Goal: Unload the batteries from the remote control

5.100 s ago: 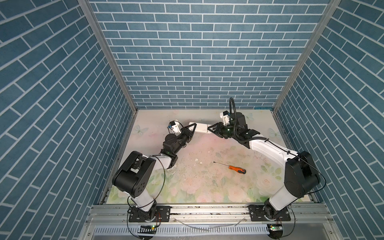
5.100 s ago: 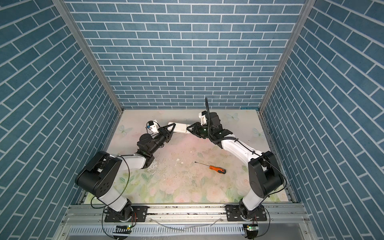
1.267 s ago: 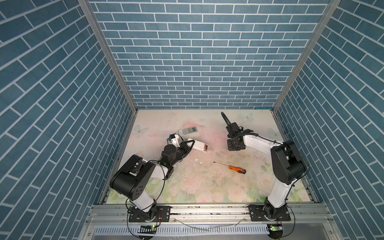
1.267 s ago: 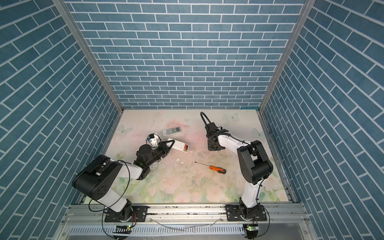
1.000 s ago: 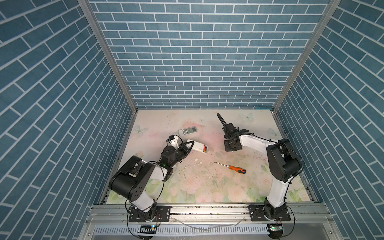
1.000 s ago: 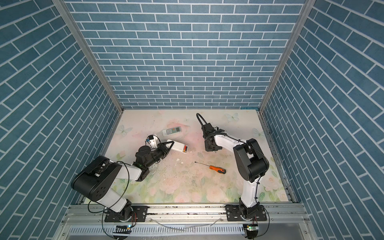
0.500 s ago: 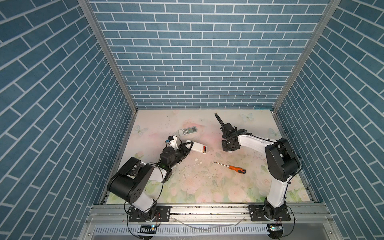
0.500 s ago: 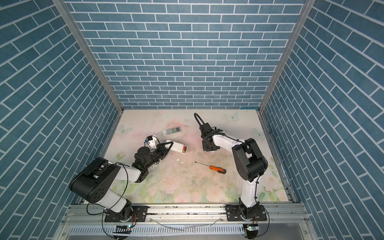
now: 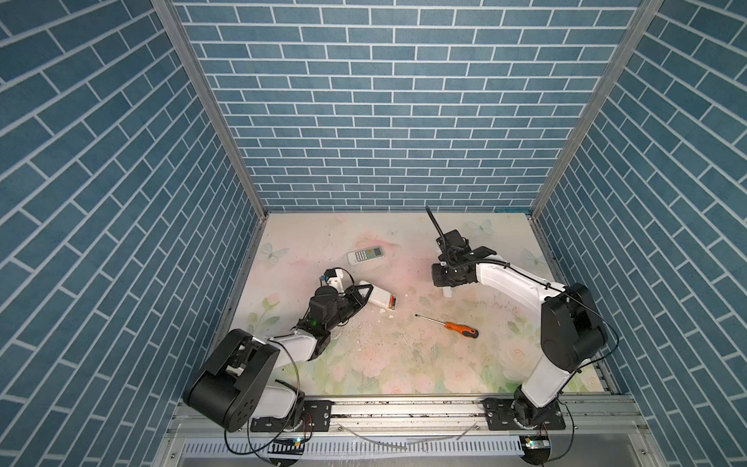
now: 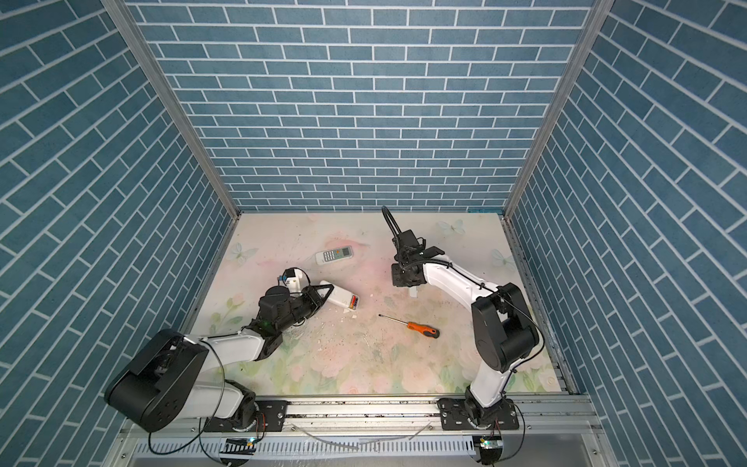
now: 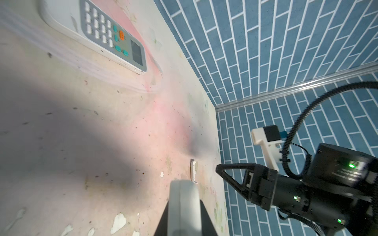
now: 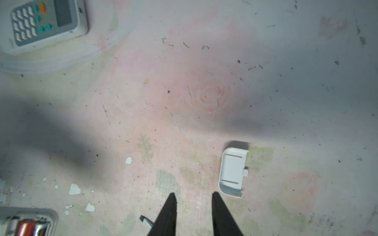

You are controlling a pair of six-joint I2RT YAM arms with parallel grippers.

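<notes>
A white remote control lies low over the mat with its back up, and my left gripper is shut on its rear end. The compartment at its free end stands uncovered, and the batteries show inside as dark and orange-gold cylinders. To the right, my right gripper points down at the mat, slightly open with nothing between its fingers. A small white cover lies flat just beside its fingertips.
A second white remote lies keypad up further back. An orange-handled screwdriver lies in front of the right gripper. White flakes dot the floral mat. Blue brick walls close in three sides.
My right gripper has drifted a little to the right and its jaws have parted; the white cover lies free beside them. The left arm has moved down and still holds the remote.
</notes>
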